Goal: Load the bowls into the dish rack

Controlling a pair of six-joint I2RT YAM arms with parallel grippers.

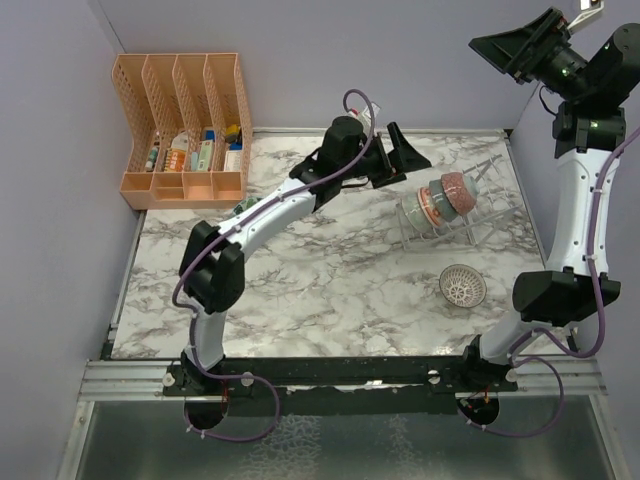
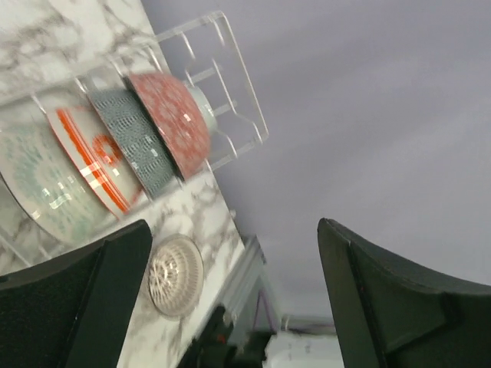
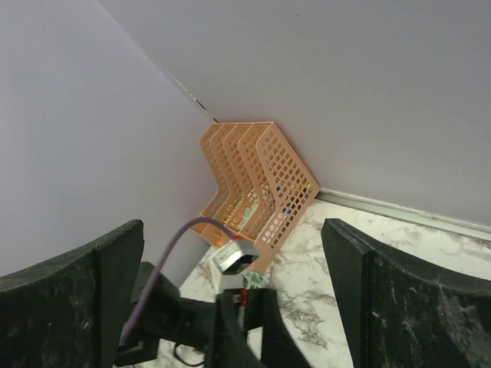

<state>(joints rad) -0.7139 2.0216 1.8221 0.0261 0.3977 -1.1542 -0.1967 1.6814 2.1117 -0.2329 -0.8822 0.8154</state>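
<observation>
The clear dish rack (image 1: 470, 215) stands at the right of the table with several bowls on edge in it. In the left wrist view the rack (image 2: 230, 100) holds a pale green bowl (image 2: 38, 180), a red-orange striped bowl (image 2: 86, 153), a dark grey bowl (image 2: 138, 149) and a red patterned bowl (image 2: 173, 123). The pink-white lattice bowl (image 1: 462, 285) lies on the table in front of the rack and also shows in the left wrist view (image 2: 175, 274). My left gripper (image 1: 400, 165) is open and empty, just left of the rack. My right gripper (image 1: 520, 45) is open and empty, raised high at the far right.
The orange file organizer (image 1: 185, 130) stands in the back left corner and also shows in the right wrist view (image 3: 257, 180). A green-leaf patterned piece (image 3: 255, 280) peeks out by the left arm. Walls close in the left, back and right sides.
</observation>
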